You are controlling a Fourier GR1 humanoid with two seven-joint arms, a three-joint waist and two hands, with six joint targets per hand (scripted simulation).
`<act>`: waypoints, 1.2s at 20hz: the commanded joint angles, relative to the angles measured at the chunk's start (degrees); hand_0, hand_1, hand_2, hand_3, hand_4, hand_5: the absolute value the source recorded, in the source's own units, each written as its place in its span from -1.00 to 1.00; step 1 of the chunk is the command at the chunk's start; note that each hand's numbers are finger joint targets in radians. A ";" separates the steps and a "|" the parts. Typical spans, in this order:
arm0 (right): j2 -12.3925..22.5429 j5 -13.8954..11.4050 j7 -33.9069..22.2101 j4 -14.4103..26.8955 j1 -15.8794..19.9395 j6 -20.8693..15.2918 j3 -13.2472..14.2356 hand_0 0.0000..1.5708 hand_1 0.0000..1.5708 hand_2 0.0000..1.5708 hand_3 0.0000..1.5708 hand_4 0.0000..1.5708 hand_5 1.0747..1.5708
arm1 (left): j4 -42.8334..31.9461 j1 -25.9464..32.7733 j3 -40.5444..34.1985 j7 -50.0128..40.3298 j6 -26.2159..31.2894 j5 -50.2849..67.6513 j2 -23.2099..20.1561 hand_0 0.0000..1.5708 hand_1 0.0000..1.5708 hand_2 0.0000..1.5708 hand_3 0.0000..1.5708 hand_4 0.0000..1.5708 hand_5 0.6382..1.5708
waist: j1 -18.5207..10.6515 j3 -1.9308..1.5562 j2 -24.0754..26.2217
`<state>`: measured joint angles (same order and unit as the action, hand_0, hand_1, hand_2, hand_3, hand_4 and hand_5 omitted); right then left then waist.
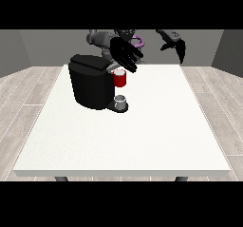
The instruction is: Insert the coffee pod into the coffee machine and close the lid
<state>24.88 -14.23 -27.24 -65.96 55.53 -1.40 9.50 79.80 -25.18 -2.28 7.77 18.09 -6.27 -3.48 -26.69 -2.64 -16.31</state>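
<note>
Hand at view's left (125, 54): fingers spread and fairly straight, holding nothing, poised just above the front of the coffee machine (90, 81). Hand at view's right (174, 42): raised well off the worktop (142, 136), fingers hanging relaxed, empty. Red thing at the machine (120, 79) just below the spread fingers. Grey thing (121, 101), likely a mug, on the machine's base. Judgement: whether insertion is done cannot be told; lid state unclear

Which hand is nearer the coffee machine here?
The right: the hand at the view's left hovers just above the coffee machine, near its front. The hand at the view's right is raised far aside.
</note>
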 commanded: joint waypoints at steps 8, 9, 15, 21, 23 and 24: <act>-8.75 3.31 11.50 2.00 11.11 -0.19 -2.76 -1.00 -1.00 -1.00 -1.00 -0.93 1.00 | 0.76 -4.70 -1.19 -2.33 1.13 1.89 -0.88 -1.00 -1.00 -1.00 -1.00 -0.62 1.00 | -4.90 2.66 -4.12; -8.79 2.50 12.70 2.06 12.75 -1.57 -2.69 -1.00 -1.00 -1.00 -1.00 -0.83 1.00 | 0.28 -6.64 -2.27 0.11 2.09 1.68 -3.16 -1.00 -1.00 -1.00 -1.00 -0.65 1.00 | -5.16 2.67 -7.04; -11.66 4.31 16.58 5.94 13.92 -0.07 -2.93 -1.00 -1.00 -1.00 -1.00 -1.00 1.00 | 1.21 -3.45 -0.72 -2.19 0.75 1.20 -1.05 -1.00 -1.00 -1.00 -1.00 -0.59 1.00 | -1.81 2.65 -3.11; -19.06 4.29 25.52 3.58 5.82 -0.32 -7.45 -1.00 -1.00 -1.00 -1.00 -0.72 1.00 | 0.55 3.61 -2.19 0.56 0.81 1.70 -1.95 -1.00 -1.00 -1.00 -1.00 -0.66 1.00 | 3.51 2.64 2.19; -22.83 4.49 27.49 3.77 3.51 -0.23 -9.57 -1.00 -1.00 -1.00 -1.00 -0.76 1.00 | 0.22 2.34 -3.67 -2.54 -0.25 3.14 -1.35 -1.00 -1.00 -1.00 -1.00 -0.66 1.00 | 5.63 2.63 3.79; -24.08 4.32 28.16 2.87 1.27 -0.44 -10.56 -1.00 -1.00 -1.00 -1.00 -0.67 1.00 | -0.48 7.40 -2.55 2.13 -0.93 0.98 -1.09 -1.00 -1.00 -1.00 -1.00 -0.66 1.00 | 6.59 2.65 5.13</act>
<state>5.28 -10.06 -2.87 -62.17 61.59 -2.03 1.79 80.16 -22.43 -4.29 8.02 18.13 -4.80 -4.69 -23.49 0.00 -14.55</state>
